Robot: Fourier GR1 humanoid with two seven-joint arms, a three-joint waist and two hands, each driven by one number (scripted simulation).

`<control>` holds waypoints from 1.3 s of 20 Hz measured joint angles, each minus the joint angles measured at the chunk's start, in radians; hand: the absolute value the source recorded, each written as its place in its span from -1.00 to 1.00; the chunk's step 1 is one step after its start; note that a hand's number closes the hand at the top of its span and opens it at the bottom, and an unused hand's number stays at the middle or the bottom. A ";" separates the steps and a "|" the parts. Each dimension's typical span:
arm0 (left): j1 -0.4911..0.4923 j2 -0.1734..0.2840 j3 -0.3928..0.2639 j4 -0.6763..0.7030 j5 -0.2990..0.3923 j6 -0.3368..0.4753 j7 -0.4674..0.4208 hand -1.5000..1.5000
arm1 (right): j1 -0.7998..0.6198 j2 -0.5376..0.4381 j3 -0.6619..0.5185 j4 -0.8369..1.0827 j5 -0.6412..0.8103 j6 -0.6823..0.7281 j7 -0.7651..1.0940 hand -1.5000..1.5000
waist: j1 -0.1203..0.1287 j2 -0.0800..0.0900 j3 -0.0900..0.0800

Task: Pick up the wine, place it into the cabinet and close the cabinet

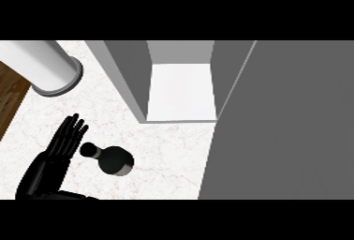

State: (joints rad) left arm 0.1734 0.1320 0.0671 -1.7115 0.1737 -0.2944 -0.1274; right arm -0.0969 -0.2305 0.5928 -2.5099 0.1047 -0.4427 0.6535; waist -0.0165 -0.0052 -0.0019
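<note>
Pale marbled tabletop [166, 140] fills the near ground, with a strip of brown wood [10, 93] at the far left edge. Nearest, the left hand [59, 150] rises from the lower edge, fingers straight and together, holding nothing. Just right of it the dark wine [114, 159] bottle stands on the tabletop, its neck almost at the fingers; whether they touch is unclear. Farther back stands the open cabinet [180, 89], its door [290, 122] swung wide and cut off at the right. A white cylinder [48, 65] sits far left, partly cropped.
</note>
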 measured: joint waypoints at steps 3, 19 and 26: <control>-0.006 -0.003 0.001 0.074 -0.022 -0.014 -0.057 -1.00 | -0.009 -0.006 0.012 0.002 0.004 -0.017 0.001 -1.00 | 0.001 0.000 0.000; -0.129 0.018 0.059 0.477 -0.101 -0.041 -0.306 -1.00 | -0.044 -0.061 0.050 0.005 0.020 -0.082 0.015 -1.00 | 0.000 0.001 0.000; -0.190 0.017 0.058 0.663 -0.098 -0.109 -0.374 -1.00 | -0.032 -0.088 0.067 0.002 0.021 -0.102 -0.004 -1.00 | -0.006 0.001 0.000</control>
State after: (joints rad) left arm -0.0168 0.1492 0.1255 -1.0485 0.0757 -0.4035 -0.5011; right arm -0.1290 -0.3187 0.6596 -2.5075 0.1260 -0.5444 0.6492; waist -0.0222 -0.0045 -0.0018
